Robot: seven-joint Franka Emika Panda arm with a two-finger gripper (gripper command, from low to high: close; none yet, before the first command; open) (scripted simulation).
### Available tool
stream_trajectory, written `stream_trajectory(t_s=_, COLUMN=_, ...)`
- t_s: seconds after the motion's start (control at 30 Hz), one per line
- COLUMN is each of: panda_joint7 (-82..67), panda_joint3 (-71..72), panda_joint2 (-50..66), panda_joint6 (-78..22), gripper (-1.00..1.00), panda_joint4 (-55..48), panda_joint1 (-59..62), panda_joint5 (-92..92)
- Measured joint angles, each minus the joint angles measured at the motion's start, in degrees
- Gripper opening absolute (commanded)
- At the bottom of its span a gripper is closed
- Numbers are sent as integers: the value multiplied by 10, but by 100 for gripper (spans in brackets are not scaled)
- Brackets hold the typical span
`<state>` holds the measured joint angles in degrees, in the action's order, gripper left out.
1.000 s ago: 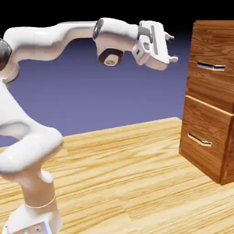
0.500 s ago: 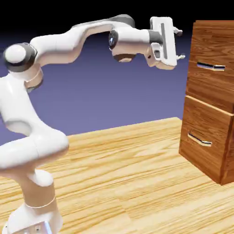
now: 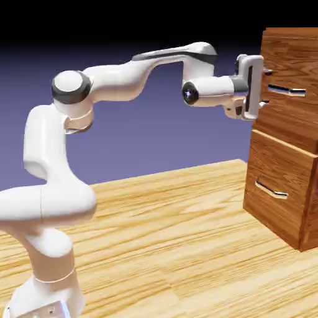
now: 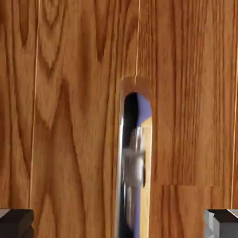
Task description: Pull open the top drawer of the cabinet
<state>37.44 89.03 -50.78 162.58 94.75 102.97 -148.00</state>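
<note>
The cabinet (image 3: pixel 290 38) stands at the exterior view's right, reddish-brown wood grain. Its top drawer (image 3: pixel 287 121) looks flush and carries a slim silver bar handle (image 3: pixel 287 92). My gripper (image 3: pixel 266 87) faces the drawer front, open, with one finger above and one below the handle's near end. In the hand view the drawer's wood (image 4: pixel 69 116) fills the picture. The handle (image 4: pixel 132 162) runs straight up the middle, and my gripper (image 4: pixel 118 224) shows its two grey fingertips (image 4: pixel 16 223) far apart at the bottom corners, with nothing gripped.
The lower drawer (image 3: pixel 281 163) sticks out a little past the top one, and its own silver handle (image 3: pixel 271 190) hangs below my hand. The wooden table (image 3: pixel 161 236) stretches between the robot's base and the cabinet.
The arm has stretched to the right and the hand has dropped and turned square to the top drawer's front, arriving at the handle. The gripper has stayed open throughout.
</note>
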Motion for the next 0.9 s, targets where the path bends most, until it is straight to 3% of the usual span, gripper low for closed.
stream_trajectory(t_s=0.2, panda_joint7=62, panda_joint3=72, panda_joint2=-26, panda_joint6=26, gripper=0, panda_joint4=-125, panda_joint1=117, panda_joint5=37)
stream_trajectory(t_s=0.23, panda_joint7=64, panda_joint3=74, panda_joint2=-27, panda_joint6=26, gripper=-100, panda_joint4=-128, panda_joint1=121, panda_joint5=38)
stream_trajectory(t_s=0.3, panda_joint7=64, panda_joint3=74, panda_joint2=-27, panda_joint6=26, gripper=-100, panda_joint4=-128, panda_joint1=121, panda_joint5=38)
stream_trajectory(t_s=0.9, panda_joint7=-34, panda_joint3=-170, panda_joint2=-11, panda_joint6=-37, gripper=-100, panda_joint4=226, panda_joint1=-244, panda_joint5=-9)
